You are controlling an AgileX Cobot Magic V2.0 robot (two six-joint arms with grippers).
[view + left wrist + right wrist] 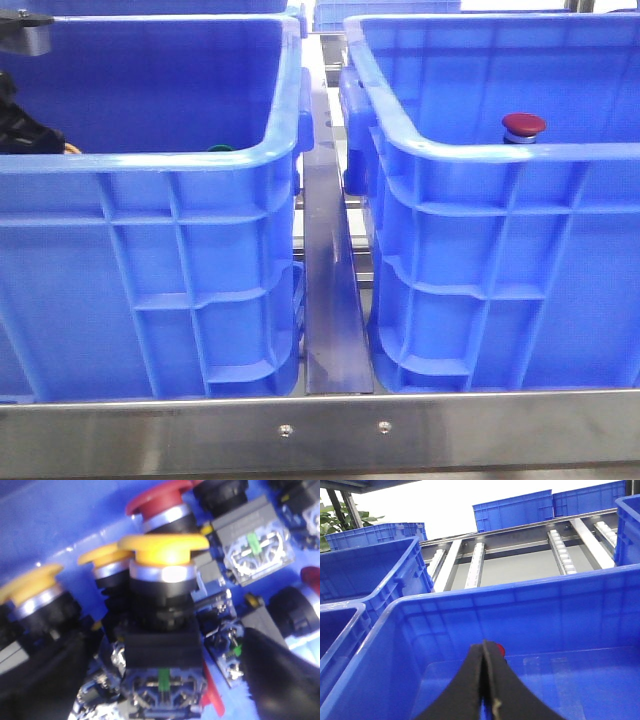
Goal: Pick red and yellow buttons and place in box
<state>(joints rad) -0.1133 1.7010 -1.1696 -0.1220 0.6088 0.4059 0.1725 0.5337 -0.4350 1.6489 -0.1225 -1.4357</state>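
In the left wrist view a yellow button (165,550) stands upright on its silvery collar and black body, among several other buttons in the left blue crate (150,165). My left gripper (162,690) is open, with a dark finger on each side of this button's body and a gap to both. A red button (157,502) lies just behind it. The left arm (25,125) shows inside the left crate. A red button (523,126) stands alone in the right box (500,160). My right gripper (483,647) is shut and empty, with that red button (500,651) just beyond its tip.
More yellow-capped buttons (30,577) and contact blocks (255,550) crowd the left crate's floor. A green cap (220,148) peeks over the left crate's rim. A steel rail (335,290) runs between the crates. More blue crates (512,510) stand behind roller tracks.
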